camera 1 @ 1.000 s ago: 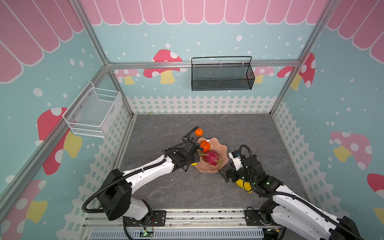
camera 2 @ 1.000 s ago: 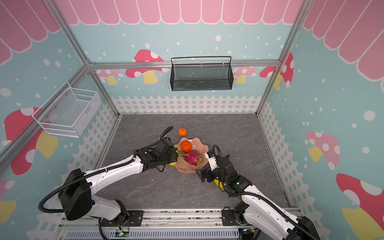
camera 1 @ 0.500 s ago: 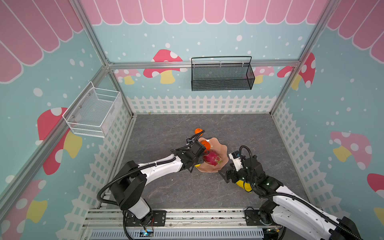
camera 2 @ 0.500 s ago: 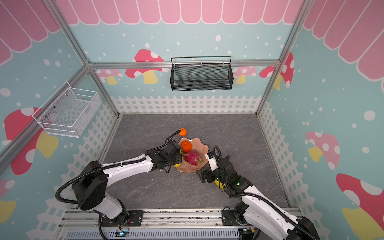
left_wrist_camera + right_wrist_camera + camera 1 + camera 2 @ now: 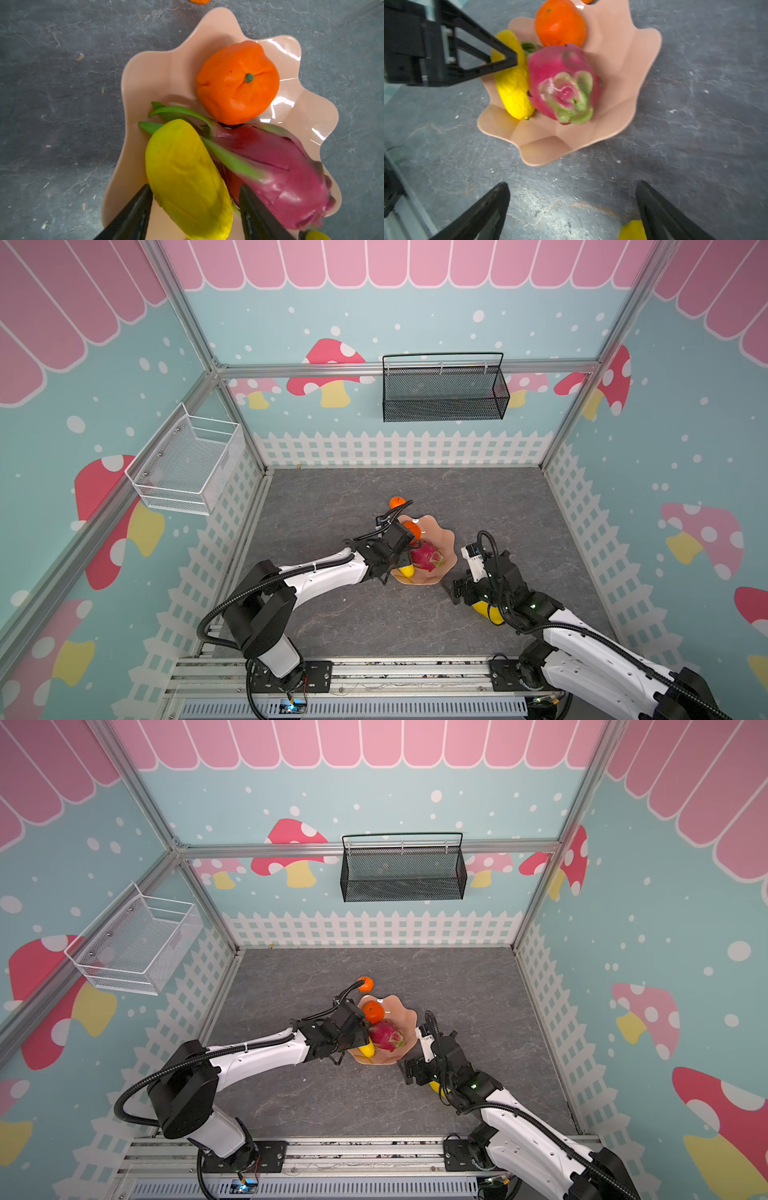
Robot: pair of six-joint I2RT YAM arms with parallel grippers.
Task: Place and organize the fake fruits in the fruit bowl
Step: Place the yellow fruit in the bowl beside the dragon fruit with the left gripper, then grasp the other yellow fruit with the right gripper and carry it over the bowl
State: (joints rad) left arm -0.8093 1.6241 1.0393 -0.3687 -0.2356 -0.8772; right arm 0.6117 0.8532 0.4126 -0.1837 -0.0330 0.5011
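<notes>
The peach-pink fruit bowl (image 5: 446, 539) (image 5: 158, 72) stands mid-floor. In it lie a tangerine (image 5: 412, 529) (image 5: 238, 82), the magenta dragon fruit (image 5: 428, 556) (image 5: 560, 83) and a yellow fruit (image 5: 406, 571) (image 5: 187, 176). My left gripper (image 5: 195, 187) (image 5: 401, 566) is open astride that yellow fruit, with a gap at one finger. A second tangerine (image 5: 397, 502) sits on the floor just behind the bowl. My right gripper (image 5: 573, 186) (image 5: 467, 597) is open over bare floor to the right of the bowl. Another yellow fruit (image 5: 488, 611) (image 5: 632, 230) lies beside one of its fingers.
A black mesh basket (image 5: 442, 391) hangs on the back wall and a white wire basket (image 5: 187, 466) on the left wall. White picket fencing edges the grey floor (image 5: 332, 497). Both arms crowd the bowl from either side.
The left gripper, shut on the yellow fruit a second ago, has lowered into the bowl and opened, leaving the fruit beside the dragon fruit. The right arm has barely moved.
</notes>
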